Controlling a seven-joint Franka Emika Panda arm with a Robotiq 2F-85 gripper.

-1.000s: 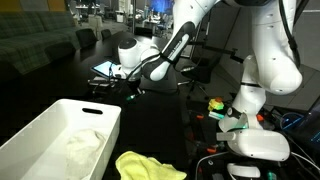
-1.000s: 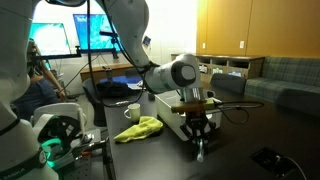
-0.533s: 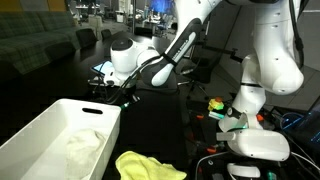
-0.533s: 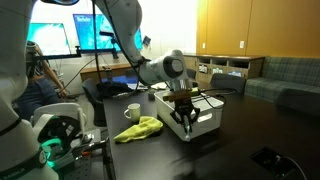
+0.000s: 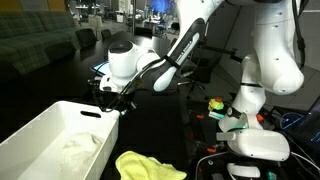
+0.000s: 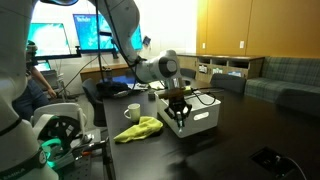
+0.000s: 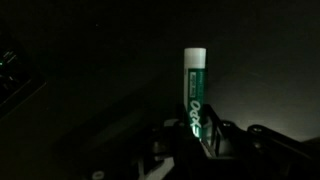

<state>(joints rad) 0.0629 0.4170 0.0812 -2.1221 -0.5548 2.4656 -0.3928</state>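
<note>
**Inspector:** State the condition of your gripper.

**Arm:** My gripper [image 7: 197, 135] is drawn nearly together and pinches a marker [image 7: 194, 90]. In the wrist view one finger presses on each side of the barrel's lower part. The jaws stand only as far apart as the barrel is thick.

**Inspector:** Describe the held item.

**Arm:** It is a marker with a white cap and a green printed label along the barrel. It stands straight out from between my fingers, cap end away from me. The rest of the wrist view is too dark to read.

**Inspector:** Where is it located?

**Arm:** In both exterior views my gripper [image 5: 107, 103] points downward at one end of the white bin [image 5: 40, 140], right by its rim. I cannot tell whether I touch the rim. The marker itself is small but can be made out in the second of those views.

**Inspector:** Note the surroundings.

**Arm:** A white cloth [image 5: 78, 148] lies inside the bin. A yellow cloth [image 6: 142, 127] lies on the dark table just beside the bin [image 6: 207, 120]. A mug [image 6: 132, 112] stands near that cloth, apart from my gripper [image 6: 177, 110].
</note>
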